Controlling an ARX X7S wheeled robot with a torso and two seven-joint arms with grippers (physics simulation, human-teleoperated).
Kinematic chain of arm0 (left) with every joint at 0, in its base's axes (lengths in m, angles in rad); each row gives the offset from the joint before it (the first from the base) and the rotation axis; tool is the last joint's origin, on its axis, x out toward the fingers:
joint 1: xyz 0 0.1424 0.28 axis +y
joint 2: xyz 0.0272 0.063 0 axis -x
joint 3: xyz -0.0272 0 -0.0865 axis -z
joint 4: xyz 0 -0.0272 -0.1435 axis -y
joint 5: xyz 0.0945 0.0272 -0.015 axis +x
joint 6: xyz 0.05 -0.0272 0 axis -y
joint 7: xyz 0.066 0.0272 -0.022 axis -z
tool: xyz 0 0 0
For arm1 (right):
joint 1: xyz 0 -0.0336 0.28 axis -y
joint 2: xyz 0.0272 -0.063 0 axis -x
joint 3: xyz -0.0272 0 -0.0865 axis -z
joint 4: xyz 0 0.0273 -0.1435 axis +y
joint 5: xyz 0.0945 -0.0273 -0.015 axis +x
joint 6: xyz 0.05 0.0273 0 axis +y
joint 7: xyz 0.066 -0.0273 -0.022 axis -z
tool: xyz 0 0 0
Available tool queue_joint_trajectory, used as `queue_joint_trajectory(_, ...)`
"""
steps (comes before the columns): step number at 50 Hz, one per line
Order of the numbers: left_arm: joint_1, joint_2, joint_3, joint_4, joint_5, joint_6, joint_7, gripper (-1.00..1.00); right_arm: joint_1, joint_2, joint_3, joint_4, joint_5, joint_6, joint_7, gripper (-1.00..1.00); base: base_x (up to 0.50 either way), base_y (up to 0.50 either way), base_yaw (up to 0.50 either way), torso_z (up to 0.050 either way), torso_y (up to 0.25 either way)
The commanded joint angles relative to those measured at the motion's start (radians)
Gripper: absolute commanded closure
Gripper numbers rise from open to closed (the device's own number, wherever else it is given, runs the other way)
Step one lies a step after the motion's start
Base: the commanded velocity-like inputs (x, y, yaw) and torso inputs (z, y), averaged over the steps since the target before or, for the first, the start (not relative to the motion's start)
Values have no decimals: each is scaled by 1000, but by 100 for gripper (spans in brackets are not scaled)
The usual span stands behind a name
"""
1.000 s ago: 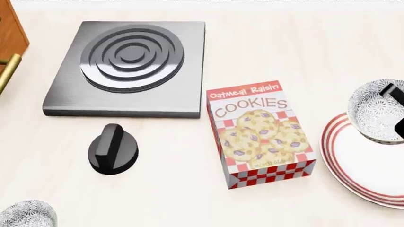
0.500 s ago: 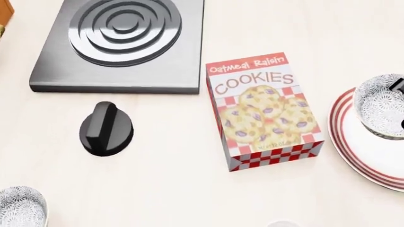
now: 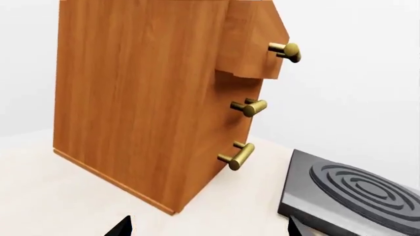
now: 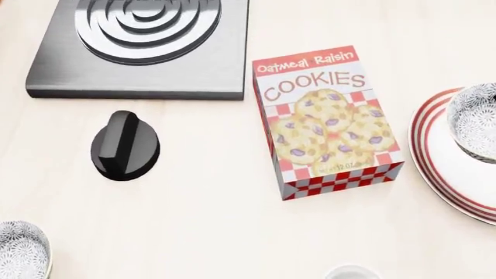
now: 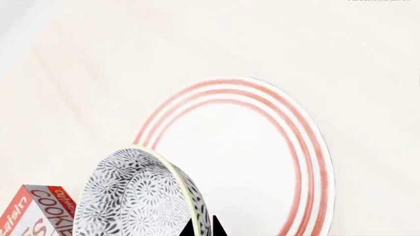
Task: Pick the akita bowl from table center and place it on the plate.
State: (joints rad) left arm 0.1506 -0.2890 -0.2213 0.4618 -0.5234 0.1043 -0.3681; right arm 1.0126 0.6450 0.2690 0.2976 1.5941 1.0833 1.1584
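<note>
The akita bowl [image 5: 137, 196], speckled black and white with a pale rim, hangs tilted over the left side of the plate [image 5: 262, 147]. My right gripper [image 5: 202, 230] is shut on the bowl's rim, one fingertip inside and one outside. In the head view the bowl [image 4: 477, 119] sits at the right edge over the red-ringed plate [image 4: 445, 168], and the gripper itself is out of frame there. Whether bowl and plate touch is unclear. My left gripper [image 3: 207, 231] is open with nothing between its fingertips, low over the table before a wooden cabinet.
A cookie box [image 4: 326, 122] lies just left of the plate. A black knob [image 4: 124, 145] and a grey stove plate [image 4: 139, 52] are further left. A look-alike speckled bowl [image 4: 20, 250] and a white cup [image 4: 352, 272] sit at the near edge. A cabinet [image 3: 151, 98] with brass handles stands by the stove.
The head view has shifted, so the stove, knob and box sit higher in frame. The bowl has slid toward the right edge, still over the plate, and the black gripper no longer shows there.
</note>
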Motion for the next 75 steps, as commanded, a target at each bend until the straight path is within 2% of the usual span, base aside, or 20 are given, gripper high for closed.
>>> queue_joint_trajectory(1, 1, -3, 4, 0, -13, -1, 0, -100, 22, 7, 6, 23, -14, -28, -26, 100, 0, 0, 0, 0, 0)
queue_joint_trajectory(8, 1, -6, 7, 1, -14, -2, -1, -100, 34, 11, -4, 53, -53, -59, -64, 100, 0, 0, 0, 0, 0)
queue_joint_trajectory(24, 8, -12, 5, 9, -18, 1, -7, -100, 70, -19, -117, 303, -245, -184, -279, 100, 0, 0, 0, 0, 0)
queue_joint_trajectory(39, 19, -18, 0, 21, -28, 4, -11, -100, 92, -15, -122, 368, -277, -231, -310, 100, 0, 0, 0, 0, 0)
queue_joint_trajectory(45, 22, -18, 2, 19, -26, 9, -10, -100, 71, -18, -110, 332, -278, -261, -330, 100, 0, 0, 0, 0, 0)
queue_joint_trajectory(46, 21, -17, 3, 16, -25, 10, -10, -100, 66, -17, -107, 315, -262, -248, -363, -100, 0, 0, 0, 0, 0)
queue_joint_trajectory(54, 23, -20, 6, 19, -23, 10, -11, -100, -15, -25, -46, 166, -214, -285, -383, -100, 0, 0, 0, 0, 0)
queue_joint_trajectory(58, 20, -22, 5, 19, -26, 9, -13, -100, -118, -51, 57, -10, -209, -407, -360, -100, 0, 0, 0, 0, 0)
queue_joint_trajectory(59, 19, -23, 6, 19, -26, 9, -13, -100, -162, -77, 119, -83, -201, -470, -355, -100, 0, 0, 0, 0, 0)
queue_joint_trajectory(65, 20, -25, 5, 20, -28, 9, -16, -100, -270, -141, 247, -331, -218, -619, -372, -100, 0, 0, 0, 0, 0)
queue_joint_trajectory(75, 23, -32, 8, 36, -31, 3, -21, -100, -264, -113, 251, -643, -145, -593, -291, -100, 0, 0, 0, 0, 0)
